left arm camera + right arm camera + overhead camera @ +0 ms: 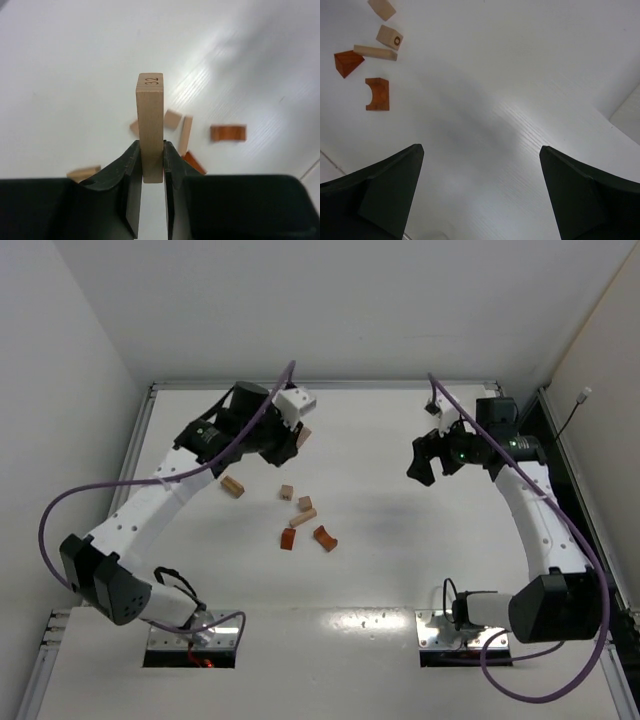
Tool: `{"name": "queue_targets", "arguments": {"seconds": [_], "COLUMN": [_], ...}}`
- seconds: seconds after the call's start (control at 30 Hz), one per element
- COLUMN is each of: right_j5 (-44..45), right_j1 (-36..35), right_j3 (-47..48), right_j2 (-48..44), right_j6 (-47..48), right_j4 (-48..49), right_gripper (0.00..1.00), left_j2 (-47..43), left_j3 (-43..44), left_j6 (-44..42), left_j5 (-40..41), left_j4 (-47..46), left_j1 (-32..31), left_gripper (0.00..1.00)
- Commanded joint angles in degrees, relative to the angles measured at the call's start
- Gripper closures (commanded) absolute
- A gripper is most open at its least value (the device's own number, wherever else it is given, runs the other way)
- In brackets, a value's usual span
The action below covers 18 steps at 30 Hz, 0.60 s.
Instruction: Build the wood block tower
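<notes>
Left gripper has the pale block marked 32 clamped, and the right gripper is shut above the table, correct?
Not quite. The right gripper is open, its jaws wide apart above the table, as the right wrist view shows. The left gripper does clamp the pale block marked 32.

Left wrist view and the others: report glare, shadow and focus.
Left wrist: the pale bar is sharp, its 32 legible; glare streaks the table to its right. Right wrist: a soft shadow crosses mid-table. Top external: bright glare low in the middle.
</notes>
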<state>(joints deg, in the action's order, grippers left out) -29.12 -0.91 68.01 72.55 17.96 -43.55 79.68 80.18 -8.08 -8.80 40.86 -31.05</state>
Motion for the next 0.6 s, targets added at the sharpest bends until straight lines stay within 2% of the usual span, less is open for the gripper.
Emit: {"name": "queue_targets", "arguments": {"seconds": [0.0,0.03,0.1,0.13,0.17,0.33,0.57], "right_j5": [-3.7,-4.3,-5.5,-6.0,-6.0,-8.8,-10.3], "right_j1": [-0.3,-0.3,0.3,0.8,0.8,0.8,0.8], "right_j3": [1.2,1.2,1.2,1.2,1.2,0.5,1.2], "right_j2": [2.2,2.2,3.8,3.8,4.5,5.7,8.2], "right_j6": [-7.3,-9.3,-13.2,-16.4,-17.8,-23.2,-24.3], "right_j4": [4.2,5.0,7.4,7.9,8.0,10.8,10.9], "right_gripper": [0.01,0.03,0.04,0.04,0.04,0.05,0.05], "left_j2": [7.4,9.8,14.8,19.3,20.9,26.6,36.5], "left_j3": [5.0,6.1,8.9,9.5,9.5,7.3,5.5], "left_j6": [8.6,12.5,16.8,21.5,23.4,29.9,37.3], "left_j5": [-9.7,-12.4,-21.6,-27.5,-29.7,-34.6,-40.0], "left_j4": [0.3,-0.6,-2.4,-5.1,-5.2,-14.2,-21.8], "left_j1": [2.9,3.9,6.9,7.8,8.7,9.3,12.2], "left_gripper": [1.00,1.00,1.00,1.00,1.00,1.00,1.00]}}
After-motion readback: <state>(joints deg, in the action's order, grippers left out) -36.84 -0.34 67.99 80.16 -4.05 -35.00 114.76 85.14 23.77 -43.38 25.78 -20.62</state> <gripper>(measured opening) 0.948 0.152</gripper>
